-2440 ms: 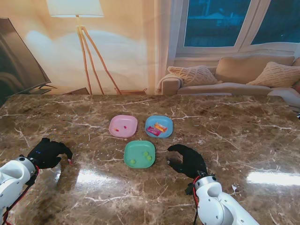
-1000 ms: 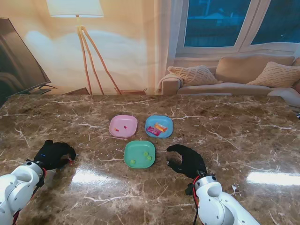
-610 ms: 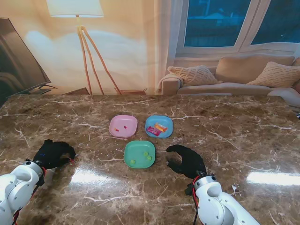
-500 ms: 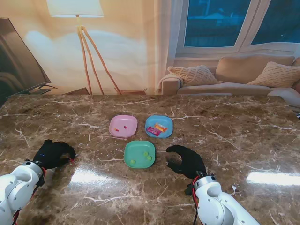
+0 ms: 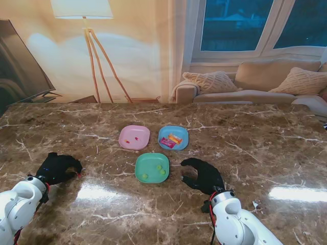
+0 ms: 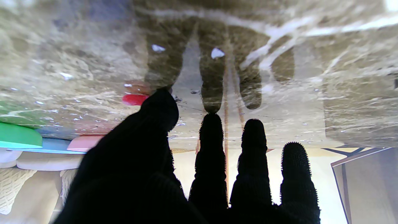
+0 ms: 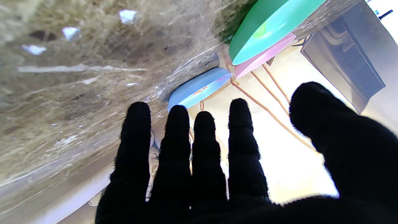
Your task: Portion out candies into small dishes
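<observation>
Stand view: marble worktop [image 5: 245,132], floor lamp [image 5: 84,30], sofa [image 5: 265,84], window [image 5: 255,23].
Left hand [image 5: 57,167] fingers curled at a red candy [image 6: 133,99], grip uncertain; right hand [image 5: 203,174] spread, empty.

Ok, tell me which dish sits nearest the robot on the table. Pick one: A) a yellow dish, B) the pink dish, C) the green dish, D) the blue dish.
C: in the stand view the green dish lies nearest to me, between the left hand and right hand, while the pink dish and blue dish sit side by side farther away.
</observation>
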